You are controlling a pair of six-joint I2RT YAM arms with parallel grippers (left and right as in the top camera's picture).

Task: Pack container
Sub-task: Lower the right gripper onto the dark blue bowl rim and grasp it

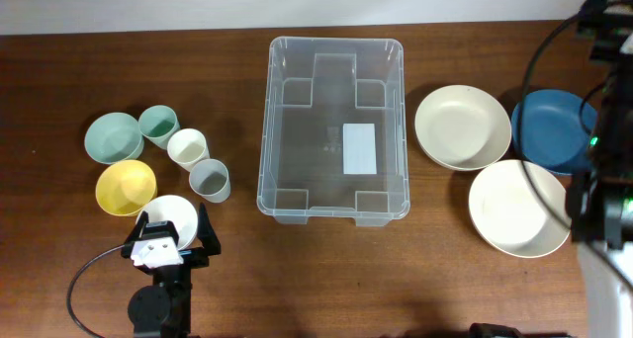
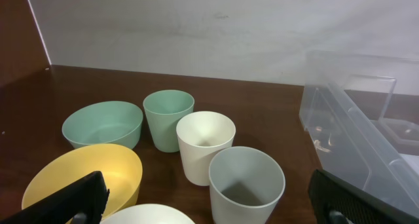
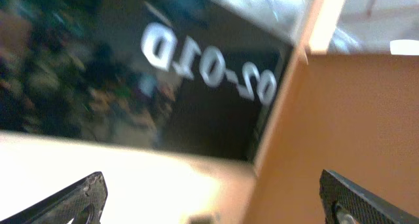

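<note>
Item: container (image 1: 334,53), clear plastic, rectangular, empty. It stands at the middle of the desk (image 1: 59,81), nearer the far edge, with a white label (image 1: 359,148) on its base. Left-side stock, between the container and the left edge: mint bowl (image 1: 114,137), mint cup (image 1: 157,126), cream cup (image 1: 186,148), grey cup (image 1: 210,181) and yellow bowl (image 1: 126,187). A small white bowl (image 1: 173,210) sits closest to the near edge. All of these are upright and closely grouped. Right-side stock, toward the right edge: cream bowl (image 1: 462,127), blue dish (image 1: 554,130) and large cream bowl (image 1: 519,208). Left gripper (image 1: 170,229): jaws spread wide, holding nothing, poised over the small white bowl by the near edge. Right gripper (image 3: 209,211): jaws likewise wide and empty. Its wrist view is blurred and faces away from the desk, showing no tableware. Status, as judged: packing not begun. Hazards, as judged: the yellow bowl and grey cup stand just beside the small white bowl, so a wide jaw coming down could push or tip either one. A smooth, shallow rim may slip out of a pinch grip. The container's transparent wall is hard to read, so a carried bowl could clip the rim and shift the bin. The right arm has no useful close view for its own approach.
</note>
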